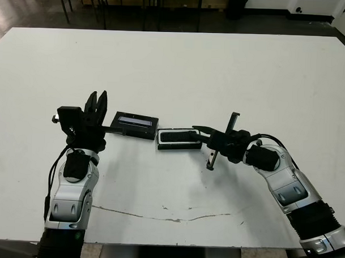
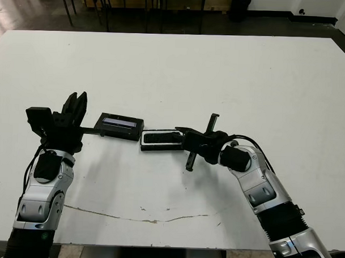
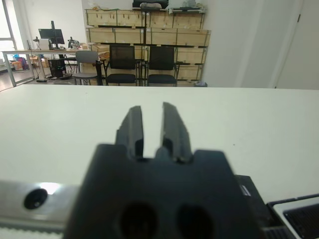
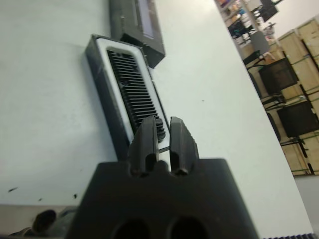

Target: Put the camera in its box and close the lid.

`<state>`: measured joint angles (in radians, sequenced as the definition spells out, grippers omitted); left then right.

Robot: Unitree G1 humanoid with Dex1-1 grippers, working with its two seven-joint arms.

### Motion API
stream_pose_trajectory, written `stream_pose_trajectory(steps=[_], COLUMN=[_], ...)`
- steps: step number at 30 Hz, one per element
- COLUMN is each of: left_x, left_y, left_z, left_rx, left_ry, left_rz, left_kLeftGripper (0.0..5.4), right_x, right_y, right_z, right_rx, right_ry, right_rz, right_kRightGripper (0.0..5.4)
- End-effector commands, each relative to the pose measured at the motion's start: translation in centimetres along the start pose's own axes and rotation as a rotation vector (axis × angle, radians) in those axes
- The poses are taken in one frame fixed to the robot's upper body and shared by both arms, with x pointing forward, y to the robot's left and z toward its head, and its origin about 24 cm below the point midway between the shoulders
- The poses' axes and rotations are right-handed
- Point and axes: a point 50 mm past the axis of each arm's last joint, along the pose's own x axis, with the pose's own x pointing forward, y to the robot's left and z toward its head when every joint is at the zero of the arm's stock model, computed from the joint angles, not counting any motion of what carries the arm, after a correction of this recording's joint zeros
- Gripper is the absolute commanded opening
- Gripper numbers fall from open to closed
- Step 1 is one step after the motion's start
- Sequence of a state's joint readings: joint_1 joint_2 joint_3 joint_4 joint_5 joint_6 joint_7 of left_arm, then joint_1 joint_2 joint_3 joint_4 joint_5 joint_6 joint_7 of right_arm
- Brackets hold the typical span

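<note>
Both grippers, left (image 1: 96, 99) and right (image 1: 199, 130), look nearly shut, empty; I'd pinch the stiff, light lid (image 1: 136, 125) by its long edges.

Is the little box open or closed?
Open. The box shows its white lining with the ribbed black camera inside, and the lid lies on the table beside it.

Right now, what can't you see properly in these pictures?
- Right wrist view: the near end of the camera in the box, hidden behind the right gripper.
- Left wrist view: the lid, mostly hidden by the left gripper body.
- Head views: the lid's strip, too small to read.
</note>
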<state>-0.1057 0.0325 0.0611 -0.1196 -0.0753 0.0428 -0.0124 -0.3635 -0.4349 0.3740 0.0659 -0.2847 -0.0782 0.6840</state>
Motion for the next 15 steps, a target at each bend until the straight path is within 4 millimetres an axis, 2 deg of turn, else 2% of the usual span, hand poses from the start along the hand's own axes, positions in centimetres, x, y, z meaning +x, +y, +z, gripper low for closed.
stream_pose_trajectory(steps=[1,10,15], left_x=[-0.2,0.0,-0.1], left_y=[0.3,0.3,0.3], left_z=[-0.6,-0.6,-0.6], left_rx=[0.002,0.008,0.009], left_ry=[0.043,0.036,0.037], left_rz=[0.013,0.004,0.003], left_kLeftGripper=[0.0,0.0,0.0], right_x=[-0.6,-1.4,-1.6], right_y=[0.7,-1.2,-2.0], right_z=[-1.0,0.1,-0.1], right_rx=[0.02,0.035,0.071], right_ry=[0.057,0.044,0.045], right_rz=[0.056,-0.027,-0.095], right_kRightGripper=[0.01,0.01,0.01])
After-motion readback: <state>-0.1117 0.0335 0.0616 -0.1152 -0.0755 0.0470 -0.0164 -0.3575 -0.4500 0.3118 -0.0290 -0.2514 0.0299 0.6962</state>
